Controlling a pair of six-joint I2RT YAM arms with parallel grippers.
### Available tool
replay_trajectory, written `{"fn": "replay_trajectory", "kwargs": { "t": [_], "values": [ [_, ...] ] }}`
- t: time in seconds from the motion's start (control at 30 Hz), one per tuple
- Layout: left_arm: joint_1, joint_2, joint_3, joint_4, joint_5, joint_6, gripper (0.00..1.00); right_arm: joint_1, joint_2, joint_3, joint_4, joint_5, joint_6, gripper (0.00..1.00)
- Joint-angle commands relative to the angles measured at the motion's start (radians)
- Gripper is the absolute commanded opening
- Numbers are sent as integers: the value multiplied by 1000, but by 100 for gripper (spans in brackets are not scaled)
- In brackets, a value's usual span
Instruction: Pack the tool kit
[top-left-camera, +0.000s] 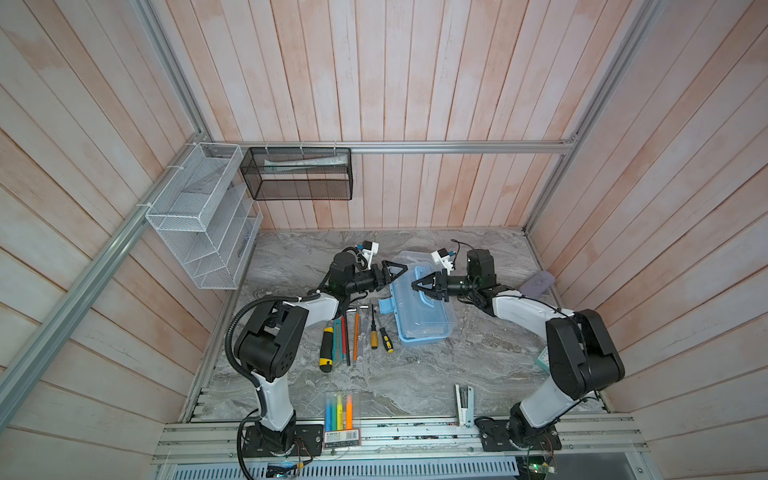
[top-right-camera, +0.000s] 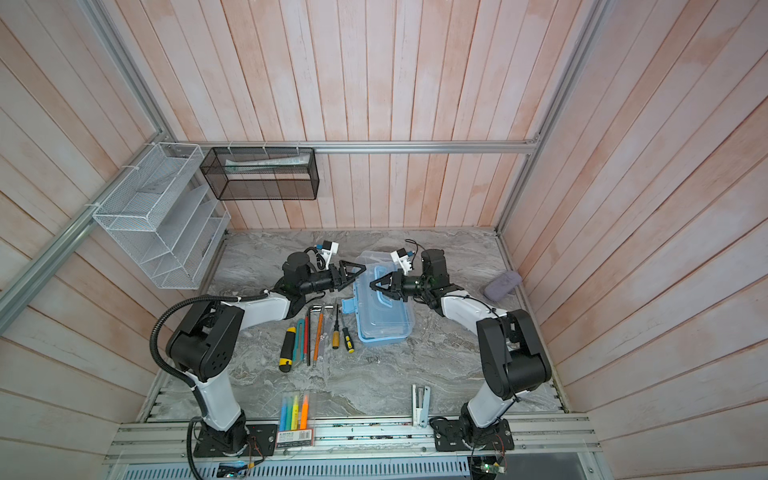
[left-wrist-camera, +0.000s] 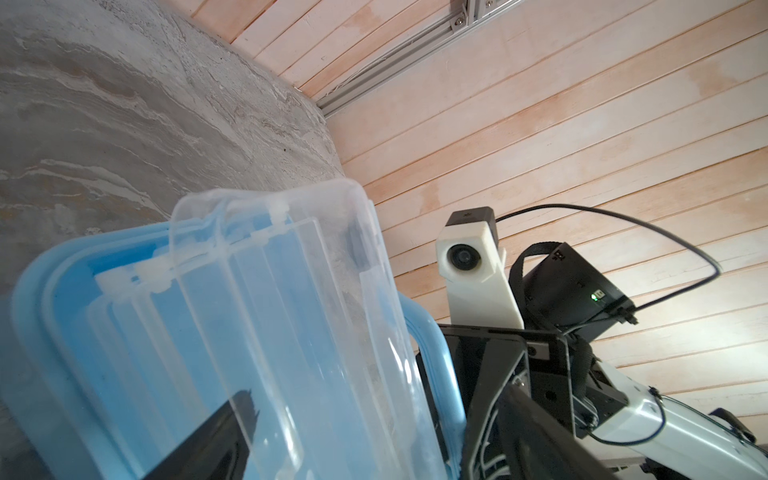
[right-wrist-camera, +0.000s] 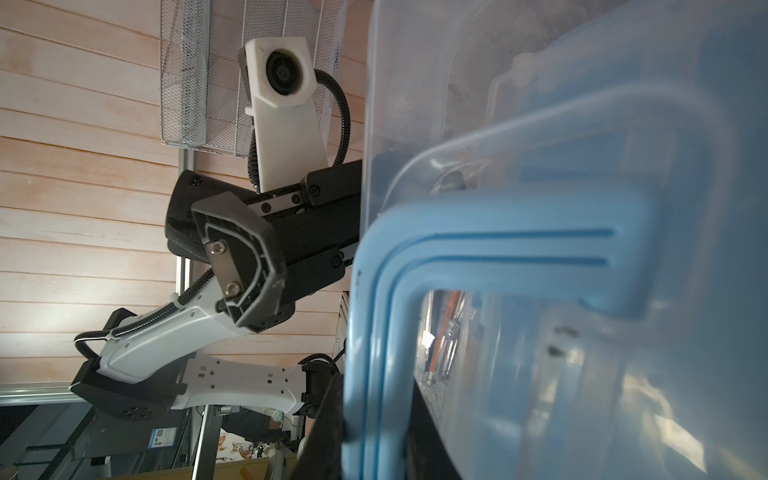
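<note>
Box (top-left-camera: 424, 328): light blue, on the table (top-left-camera: 415, 382), near the centre in both top views, long side running away from the robot. Its clear lid (left-wrist-camera: 291, 291) stands tilted up from the blue base in the left wrist view; how far it is raised cannot be told.

Right gripper (top-left-camera: 422, 289): over the middle of the box, jaws narrow and closed around the blue handle (right-wrist-camera: 498, 232). In the right wrist view one leg of the handle runs between the two dark fingers.

Left gripper (top-left-camera: 397, 275): at the box's far left edge, jaws spread wide, holding nothing. One finger (left-wrist-camera: 232, 415) shows through the clear lid.

Tools, all on the table left of the box, none inside as far as can be seen:
- knife (top-left-camera: 326, 349), yellow and black, leftmost
- slim coloured tools (top-left-camera: 347, 338), side by side next to it
- two screwdrivers (top-left-camera: 375, 332), nearest the box
- hex keys (top-left-camera: 359, 307), at the far end of the row, partly under the left arm

Highlighters (top-left-camera: 340, 411) and stapler (top-left-camera: 464, 403) lie at the near edge, well apart from the box
</note>
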Motion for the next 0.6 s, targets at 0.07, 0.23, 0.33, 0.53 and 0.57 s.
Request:
{"fn": "replay_trajectory", "kwargs": {
  "t": [0.07,0.23,0.33,0.53,0.57],
  "values": [
    [-16,18,59,59,29,-3,93,-11,-22,30,-52,48,-84,29],
    [-21,27,64,84,33,-15,92,-19,-26,36,-76,51,-101,44],
    [-23,30,71,78,35,-15,92,-28,-43,55,-165,98,-152,64],
    [-28,33,118,38,39,3,92,-53,-132,78,-283,226,-213,79],
    [-29,36,125,34,41,3,92,-59,-144,77,-290,241,-212,79]
  ]
}}
